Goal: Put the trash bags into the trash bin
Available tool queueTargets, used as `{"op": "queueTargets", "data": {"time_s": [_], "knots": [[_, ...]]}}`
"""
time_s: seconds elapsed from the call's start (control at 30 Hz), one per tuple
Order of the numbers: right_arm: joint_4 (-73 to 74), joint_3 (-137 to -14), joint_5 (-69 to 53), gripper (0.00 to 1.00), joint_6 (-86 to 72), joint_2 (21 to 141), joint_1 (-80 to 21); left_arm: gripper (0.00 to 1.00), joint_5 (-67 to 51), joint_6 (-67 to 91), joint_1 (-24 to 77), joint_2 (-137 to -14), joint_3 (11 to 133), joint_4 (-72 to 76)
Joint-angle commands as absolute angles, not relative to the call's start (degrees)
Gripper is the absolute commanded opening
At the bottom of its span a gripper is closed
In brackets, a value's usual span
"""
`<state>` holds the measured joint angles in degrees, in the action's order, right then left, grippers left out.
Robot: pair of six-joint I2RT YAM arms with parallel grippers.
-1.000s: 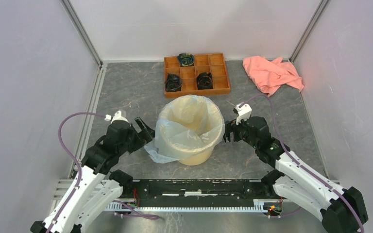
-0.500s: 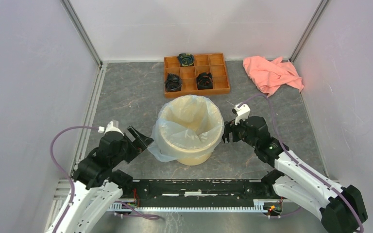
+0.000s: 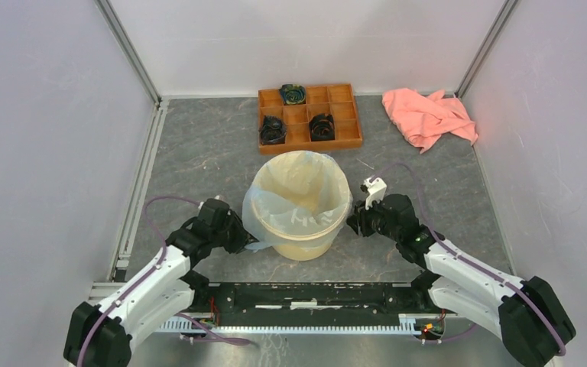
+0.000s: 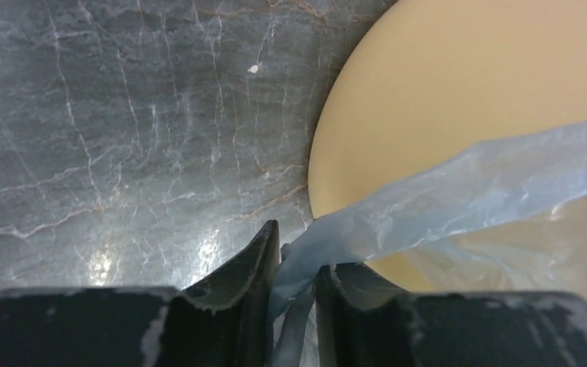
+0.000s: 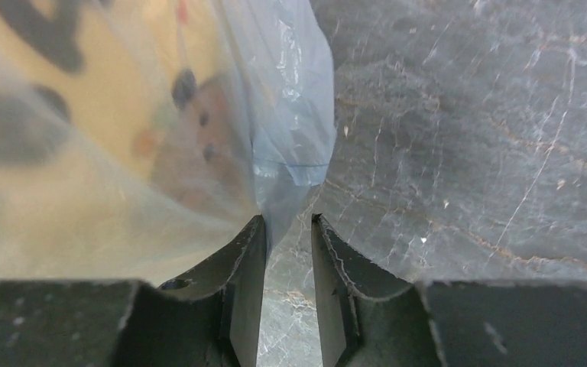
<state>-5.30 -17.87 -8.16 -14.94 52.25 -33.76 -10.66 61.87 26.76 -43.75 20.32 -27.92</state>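
One trash bag (image 3: 264,229) lining one trash bin (image 3: 306,246), draped over its rim. Left gripper (image 4: 298,252) left of the bin, pinched on a bag strand; right gripper (image 5: 287,225) right of it, at the bag's edge, grip impossible to tell.

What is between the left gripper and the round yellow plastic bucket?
A strip of thin pale blue plastic bag, pinched by the left gripper, in the left wrist view.
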Motion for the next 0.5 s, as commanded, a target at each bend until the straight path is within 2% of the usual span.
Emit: {"op": "queueTargets", "data": {"time_s": [0.0, 0.07, 0.17, 0.27, 0.33, 0.4, 0.47], "knots": [[-10.46, -15.67, -9.02, 0.33, -15.6, 53.72, -33.87, 0.27, -9.0, 60.93, 26.89, -47.0, 18.75, -21.56], [-9.88, -15.74, -8.36, 0.33, -14.47, 54.8, -33.9, 0.23, -8.55, 60.78, 26.89, -48.01, 17.83, -21.54], [-4.62, -18.47, -6.24, 0.35, -12.1, 55.43, -33.92, 0.23, -8.46, 61.22, 26.94, -46.9, 16.71, -22.36], [4.56, -23.13, -0.79, 0.49, -10.35, 52.79, -33.88, 0.24, -6.27, 61.24, 26.92, -42.93, 17.17, -26.53], [9.63, -26.29, 3.4, 0.62, -9.88, 50.06, -33.88, 0.25, -5.32, 61.49, 26.91, -39.78, 16.72, -28.42], [14.56, -29.75, 7.61, 0.76, -9.25, 47.94, -33.89, 0.3, -5.55, 62.09, 26.89, -37.26, 15.77, -29.05], [20.82, -33.91, 12.0, 0.83, -8.49, 46.64, -33.93, 0.35, -6.1, 62.14, 26.9, -35.78, 15.66, -29.79]]}}
